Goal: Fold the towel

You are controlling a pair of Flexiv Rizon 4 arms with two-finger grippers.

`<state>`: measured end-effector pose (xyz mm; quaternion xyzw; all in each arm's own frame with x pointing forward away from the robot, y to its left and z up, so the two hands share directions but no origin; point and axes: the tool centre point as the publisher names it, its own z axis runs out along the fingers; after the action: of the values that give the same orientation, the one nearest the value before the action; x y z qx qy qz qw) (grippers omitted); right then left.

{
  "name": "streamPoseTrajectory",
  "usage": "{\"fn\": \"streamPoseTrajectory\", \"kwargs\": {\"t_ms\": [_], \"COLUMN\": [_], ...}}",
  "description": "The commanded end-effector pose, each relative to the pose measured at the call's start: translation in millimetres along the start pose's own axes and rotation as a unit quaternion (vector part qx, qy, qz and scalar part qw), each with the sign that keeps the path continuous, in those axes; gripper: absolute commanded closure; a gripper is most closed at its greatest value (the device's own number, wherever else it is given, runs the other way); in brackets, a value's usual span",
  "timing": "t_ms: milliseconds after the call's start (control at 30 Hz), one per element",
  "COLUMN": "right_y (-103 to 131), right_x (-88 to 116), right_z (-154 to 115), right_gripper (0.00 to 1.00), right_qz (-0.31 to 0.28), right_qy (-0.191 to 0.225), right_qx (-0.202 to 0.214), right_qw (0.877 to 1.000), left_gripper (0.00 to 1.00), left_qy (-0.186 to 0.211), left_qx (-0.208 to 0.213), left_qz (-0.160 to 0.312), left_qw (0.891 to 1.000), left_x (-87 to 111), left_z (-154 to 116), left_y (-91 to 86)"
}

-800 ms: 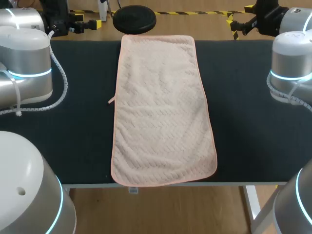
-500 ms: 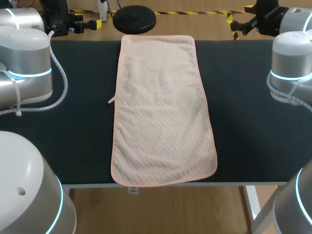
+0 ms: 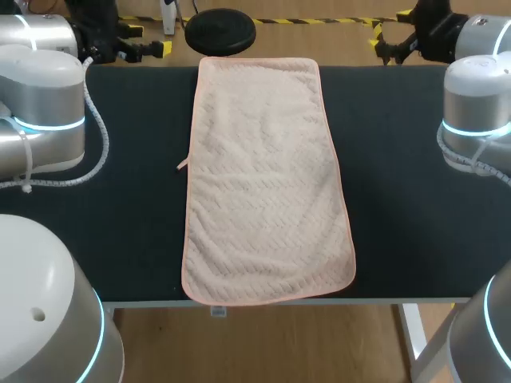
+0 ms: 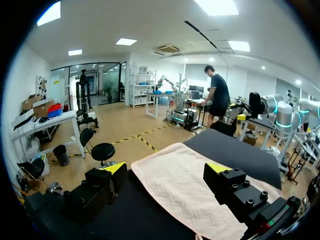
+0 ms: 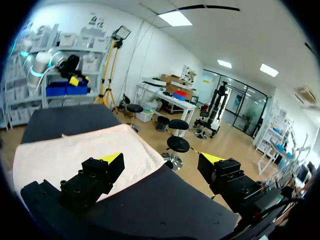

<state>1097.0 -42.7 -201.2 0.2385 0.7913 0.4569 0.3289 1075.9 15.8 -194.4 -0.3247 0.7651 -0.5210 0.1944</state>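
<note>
A pale pink towel [image 3: 263, 183] lies spread flat and lengthwise down the middle of the dark table, reaching from the far edge to the near edge. My left gripper [image 3: 148, 49] hovers off the far left corner of the table, open and empty. My right gripper [image 3: 393, 40] hangs open by the far right side, holding nothing. In the left wrist view the towel [image 4: 185, 192] lies ahead of and below the open left gripper [image 4: 167, 170]. In the right wrist view the towel [image 5: 60, 150] stretches away beside the open right gripper [image 5: 161, 160].
The dark table top [image 3: 407, 207] lies bare on both sides of the towel. A small loop tag [image 3: 182, 166] sticks out from the towel's left edge. A white label [image 3: 218, 309] hangs at its near hem over the table's front edge.
Both grippers have shifted slightly at the far corners of the table. The towel has not moved.
</note>
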Motion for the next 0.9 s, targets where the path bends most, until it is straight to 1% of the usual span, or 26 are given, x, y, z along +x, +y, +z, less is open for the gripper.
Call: {"fn": "streamPoseTrajectory", "kwargs": {"t_ms": [33, 67, 100, 167, 200, 233, 767, 833, 867, 900], "right_y": [-5.5, -7.5, -8.8, -12.1, -13.4, -15.1, -15.1, -15.1, -15.6, -16.7], "right_x": [3.4, 5.2, 7.0, 12.8, 15.3, 16.1, 16.1, 16.1, 21.4, 27.2], "right_z": [4.7, 4.8, 4.9, 3.6, 2.8, 3.9, 3.9, 3.9, 7.3, 10.5], "right_gripper": [0.0, 0.0, 0.0, 0.0, 0.0, 0.0, 0.0, 0.0, 0.0, 0.0], "right_qz": [-0.234, -0.257, -0.285, -0.326, -0.332, -0.336, -0.336, -0.336, -0.346, -0.358], "right_qy": [0.104, 0.124, 0.128, 0.169, 0.174, 0.172, 0.172, 0.172, 0.185, 0.195], "right_qx": [0.114, 0.123, 0.125, 0.131, 0.138, 0.141, 0.141, 0.141, 0.154, 0.177], "right_qw": [0.96, 0.951, 0.942, 0.921, 0.917, 0.915, 0.915, 0.915, 0.907, 0.896], "left_gripper": [0.0, 0.0, 0.0, 0.0, 0.0, 0.0, 0.0, 0.0, 0.0, 0.0], "left_qy": [0.077, 0.084, 0.093, 0.094, 0.1, 0.1, 0.1, 0.111, 0.116, 0.119], "left_qx": [-0.159, -0.175, -0.191, -0.219, -0.222, -0.215, -0.215, -0.236, -0.241, -0.256], "left_qz": [0.152, 0.175, 0.194, 0.239, 0.25, 0.255, 0.255, 0.272, 0.281, 0.288], "left_qw": [0.972, 0.965, 0.958, 0.941, 0.937, 0.937, 0.937, 0.926, 0.922, 0.915], "left_x": [-2.5, -1.3, -0.1, 2.0, 3.1, 3.3, 3.3, 5.0, 7.0, 9.5], "left_z": [7.5, 8.4, 9.1, 10.8, 11.0, 10.7, 10.7, 16.6, 19.2, 22.1], "left_y": [1.3, 4.2, 6.9, 12.8, 15.9, 17.2, 17.2, 24.1, 26.8, 29.9]}}
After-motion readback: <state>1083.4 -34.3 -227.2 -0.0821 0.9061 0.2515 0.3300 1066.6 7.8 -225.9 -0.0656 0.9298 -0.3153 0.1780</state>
